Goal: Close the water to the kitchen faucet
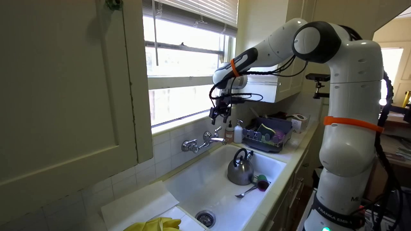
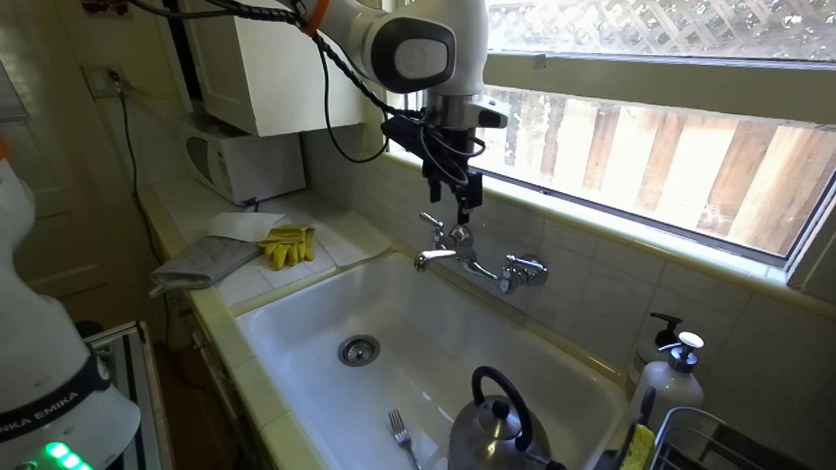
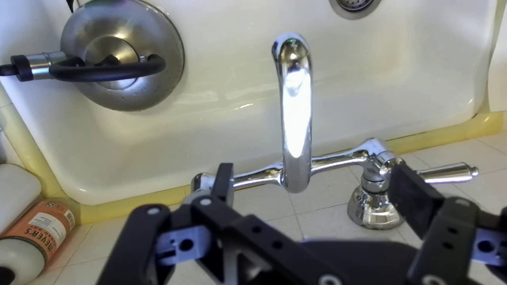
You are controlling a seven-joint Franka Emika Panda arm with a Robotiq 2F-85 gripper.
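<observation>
Faucet (image 3: 297,158) lies below your end effector (image 2: 449,207) (the fingers (image 3: 414,202) stand apart, gripping nothing), and its crossbar (image 3: 336,160) runs along the wall (image 2: 604,290); you probably must descend.

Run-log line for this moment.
shiny chrome wall faucet: no stream visible | black two-finger gripper: open, empty, above faucet | rounded silver metal kettle: in white sink

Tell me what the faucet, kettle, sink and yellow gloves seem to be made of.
Faucet: polished metal, probably chrome, from its mirror highlights.
Kettle: metal body, likely stainless steel, with a satiny grey sheen; dull black handle, perhaps plastic.
Sink: glossy white, perhaps enamel or porcelain, by its smooth reflections.
Yellow gloves: likely rubber, given the solid color and soft folds.
</observation>
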